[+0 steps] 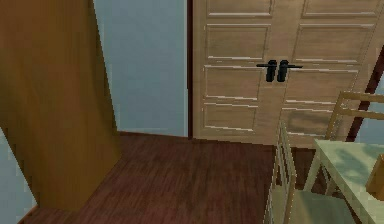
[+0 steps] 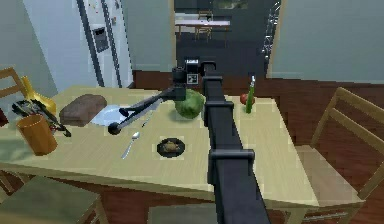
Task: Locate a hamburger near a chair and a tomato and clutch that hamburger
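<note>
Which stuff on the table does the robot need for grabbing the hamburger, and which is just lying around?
For the job: small dark round thing with a tan middle, perhaps the hamburger; small red tomato; pale wooden chair; dark two-finger gripper.

Just lying about: orange mug; brown bread loaf; silver spoon; green bottle; big round green thing.

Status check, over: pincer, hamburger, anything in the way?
Pincer above tabletop, load unclear. Likely hamburger: brown blob on dark disc, near edge. Spoon beside it, tomato past the arm.
</note>
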Controlling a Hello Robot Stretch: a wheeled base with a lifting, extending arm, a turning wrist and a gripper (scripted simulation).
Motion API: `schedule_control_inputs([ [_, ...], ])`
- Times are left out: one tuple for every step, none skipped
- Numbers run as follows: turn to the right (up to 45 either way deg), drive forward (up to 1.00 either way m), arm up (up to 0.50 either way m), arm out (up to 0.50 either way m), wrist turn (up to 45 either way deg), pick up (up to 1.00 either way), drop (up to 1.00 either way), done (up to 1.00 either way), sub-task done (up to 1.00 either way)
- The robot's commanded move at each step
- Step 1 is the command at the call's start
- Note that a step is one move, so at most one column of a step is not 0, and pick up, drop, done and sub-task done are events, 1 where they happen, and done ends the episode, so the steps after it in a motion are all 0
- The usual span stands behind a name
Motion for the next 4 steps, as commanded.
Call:
schedule_control_inputs([
  [0.0, 0.00, 0.00, 0.00, 45.0, 0.00, 0.00, 0.00, 0.00],
  [0.0, 0.00, 0.00, 0.00, 24.0, 0.00, 0.00, 0.00, 0.00],
  [0.0, 0.00, -0.30, 0.00, 0.0, 0.00, 0.00, 0.00, 0.00],
  [0.0, 0.00, 0.04, 0.00, 0.0, 0.00, 0.00, 0.00, 0.00],
])
